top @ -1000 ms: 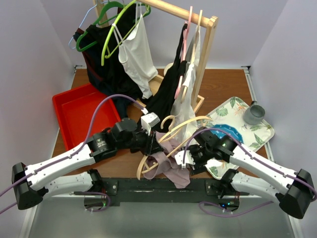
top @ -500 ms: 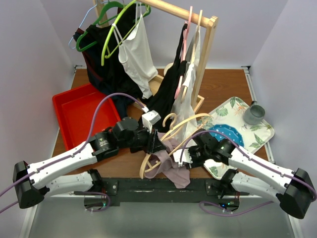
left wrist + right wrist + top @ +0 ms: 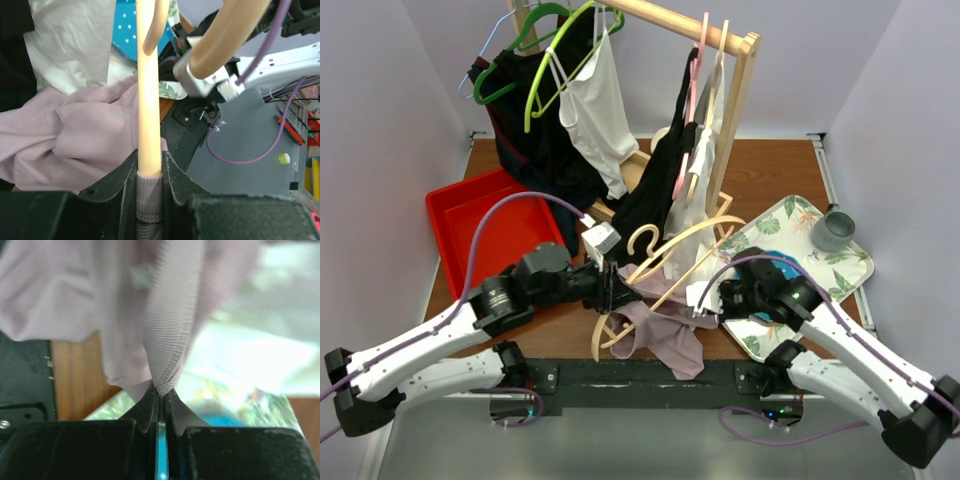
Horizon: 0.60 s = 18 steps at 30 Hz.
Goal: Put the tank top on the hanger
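The pale wooden hanger hangs tilted above the table's near edge, with its hook uppermost. My left gripper is shut on its lower arm. In the left wrist view the hanger stands between the jaws of that gripper, with a mauve strap wrapped over the hanger's arm inside the grip. The tank top droops bunched under the hanger. My right gripper is shut on a fold of the tank top, pinched at its fingertips.
A wooden rack at the back carries black garments, a white tank top and green hangers. A red tray lies at the left. A leaf-patterned tray with a grey cup lies at the right.
My right gripper has closed on the tank top's fabric and shifted slightly right. The left arm has risen slightly, taking the hanger with it.
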Motion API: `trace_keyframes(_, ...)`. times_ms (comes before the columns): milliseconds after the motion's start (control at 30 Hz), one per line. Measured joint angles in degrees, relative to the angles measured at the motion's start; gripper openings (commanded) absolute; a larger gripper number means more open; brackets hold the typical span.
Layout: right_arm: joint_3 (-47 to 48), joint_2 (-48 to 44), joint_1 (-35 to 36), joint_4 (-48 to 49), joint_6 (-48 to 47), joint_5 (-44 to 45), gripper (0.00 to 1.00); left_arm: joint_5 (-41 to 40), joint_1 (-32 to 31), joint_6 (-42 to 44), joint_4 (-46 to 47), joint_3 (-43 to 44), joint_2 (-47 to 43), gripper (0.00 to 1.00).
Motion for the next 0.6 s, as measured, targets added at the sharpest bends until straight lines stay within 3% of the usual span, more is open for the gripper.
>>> trace_keyframes(267, 3.43, -6.12, -10.51, -2.34, 2.10, 1.70, 0.00, -0.66, 0.24, 1.29, -0.55, -2.01, -10.10, 0.00)
trace_keyframes(600, 12.81, -2.64, -23.45, 2.67, 13.70, 0.83, 0.00, -0.04, 0.24, 10.82, -7.63, 0.68, -10.14, 0.00)
